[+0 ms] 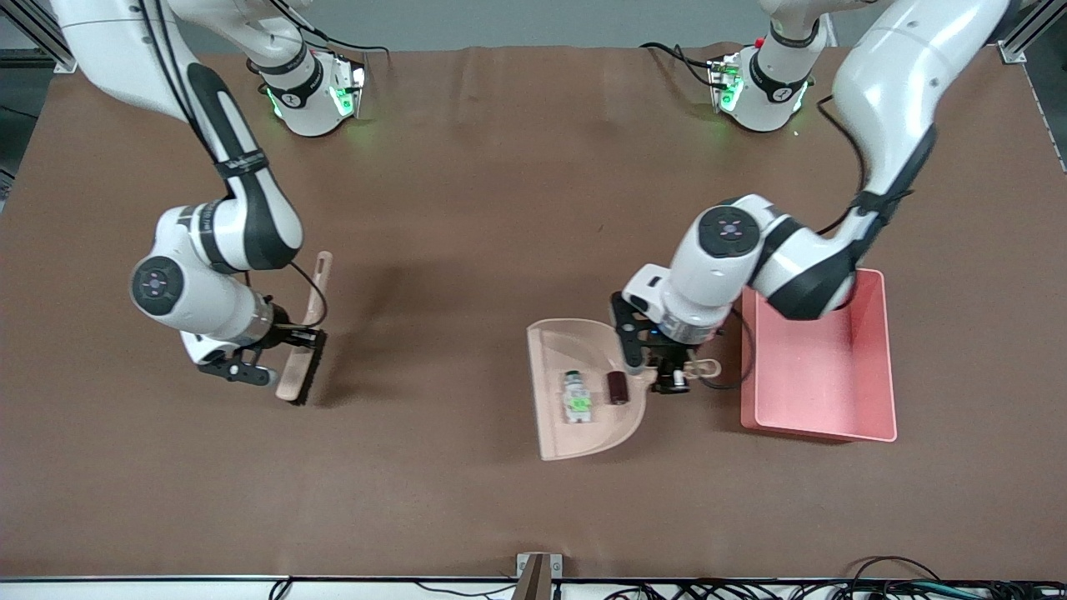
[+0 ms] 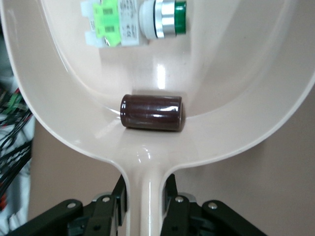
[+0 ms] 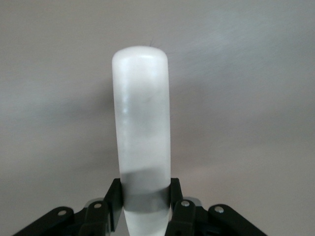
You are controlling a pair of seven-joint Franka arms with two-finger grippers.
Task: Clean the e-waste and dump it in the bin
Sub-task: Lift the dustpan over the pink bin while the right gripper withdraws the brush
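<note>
The brown bench (image 1: 500,183) fills the front view. At right of centre in that view the pink bin (image 1: 821,379) stands upright on it, partly covered at its upper corner by the left arm.

Just beside the bin, toward the middle of the frame, the beige dustpan (image 1: 583,433) has its handle pointing at the bin. The left gripper (image 1: 667,367) has that handle: in the left wrist view its jaws are closed narrowly on either side of the dustpan's stem (image 2: 146,196), touching it.

At left of centre in the front view the right gripper (image 1: 288,340) holds a brush (image 1: 313,292) with dark bristles along its lower part and a pale handle reaching up the frame. In the right wrist view the jaws are pressed against both sides of the handle (image 3: 142,123), close together.

The e-waste lies inside the dustpan: the white component (image 1: 575,398) with green bits sits mid-pan, and the dark maroon block (image 1: 617,387) lies beside it, nearer the handle. In the left wrist view the block (image 2: 152,113) rests against the pan's curved wall by the stem, and the component (image 2: 133,19) is at the top of the frame.
</note>
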